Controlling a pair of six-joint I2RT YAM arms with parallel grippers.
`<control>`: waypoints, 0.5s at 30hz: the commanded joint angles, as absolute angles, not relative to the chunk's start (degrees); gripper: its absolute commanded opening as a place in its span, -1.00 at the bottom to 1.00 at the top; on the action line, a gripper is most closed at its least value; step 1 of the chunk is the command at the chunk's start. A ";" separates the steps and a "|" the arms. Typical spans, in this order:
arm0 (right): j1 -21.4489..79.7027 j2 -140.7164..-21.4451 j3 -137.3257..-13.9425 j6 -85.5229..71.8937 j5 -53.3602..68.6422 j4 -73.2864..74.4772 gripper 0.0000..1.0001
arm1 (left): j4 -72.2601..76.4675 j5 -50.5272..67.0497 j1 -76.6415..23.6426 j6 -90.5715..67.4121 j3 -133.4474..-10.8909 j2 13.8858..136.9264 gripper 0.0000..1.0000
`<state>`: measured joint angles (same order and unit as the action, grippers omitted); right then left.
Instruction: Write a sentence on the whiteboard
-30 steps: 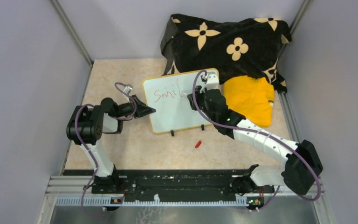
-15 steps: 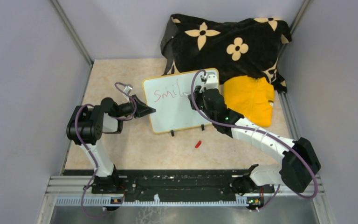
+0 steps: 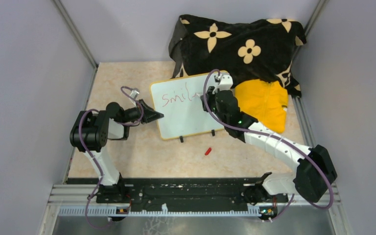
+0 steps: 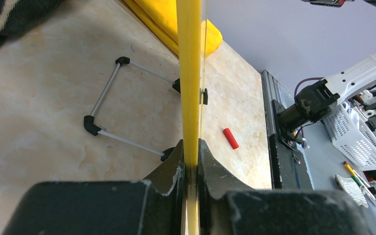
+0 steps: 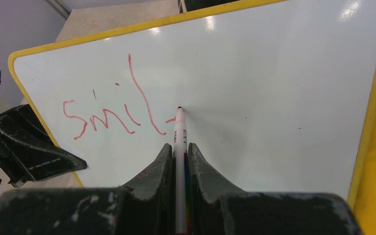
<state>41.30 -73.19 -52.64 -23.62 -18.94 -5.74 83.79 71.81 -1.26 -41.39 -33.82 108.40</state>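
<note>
Red cap (image 3: 207,151) on the surface (image 3: 127,152), near side of whiteboard (image 3: 183,117); yellow cloth (image 3: 265,104) right. The left claw (image 3: 154,116) clamps its frame; the right claw (image 5: 178,147) grips marker (image 5: 179,128), tip touching board.

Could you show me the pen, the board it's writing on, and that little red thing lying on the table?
marker pen (image 5: 179,134): right wrist view, white barrel below the tip.
whiteboard (image 3: 188,120): top view, bare white surface near its lower edge.
small red piece (image 3: 207,151): top view, its middle.
</note>
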 commanded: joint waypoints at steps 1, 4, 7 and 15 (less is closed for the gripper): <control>40.01 -72.55 -55.81 -22.70 -21.84 -7.05 -1.00 | 82.09 71.62 -1.49 -38.06 -34.01 108.37 -1.00; 40.07 -73.02 -56.68 -22.59 -21.23 -7.03 -1.00 | 82.11 71.69 -1.58 -38.09 -33.97 108.38 -1.00; 40.08 -73.72 -57.37 -22.60 -20.24 -7.24 -1.00 | 82.11 71.67 -1.54 -38.08 -34.01 108.38 -1.00; 40.02 -75.43 -58.35 -22.75 -18.03 -7.05 -1.00 | 82.10 71.65 -1.63 -38.06 -34.06 108.39 -1.00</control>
